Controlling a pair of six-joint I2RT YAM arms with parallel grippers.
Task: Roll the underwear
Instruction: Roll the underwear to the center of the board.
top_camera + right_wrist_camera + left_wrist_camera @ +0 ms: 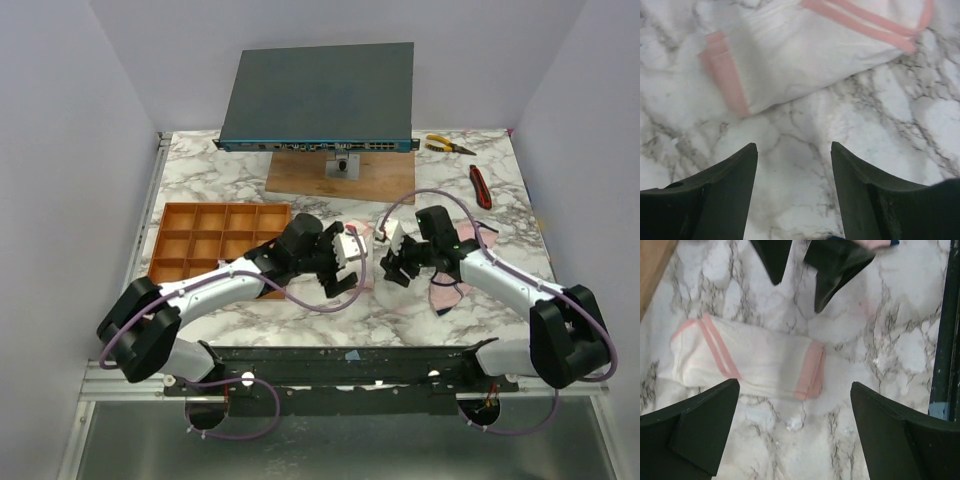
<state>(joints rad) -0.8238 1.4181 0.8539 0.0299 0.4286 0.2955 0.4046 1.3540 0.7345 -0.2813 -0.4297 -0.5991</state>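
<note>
Spread wide and empty, the left end effector (794, 385) sits nearer the cream, pink-banded cloth underwear (760, 360) lying crosswise just ahead; the right end effector (792, 145), also apart, faces it.

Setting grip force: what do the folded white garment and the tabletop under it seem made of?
The garment looks like soft matte fabric, white with pink bands: it creases and lies limp. The tabletop looks like marble or a marble-print laminate, smooth with grey veins; which one is unclear.
</note>
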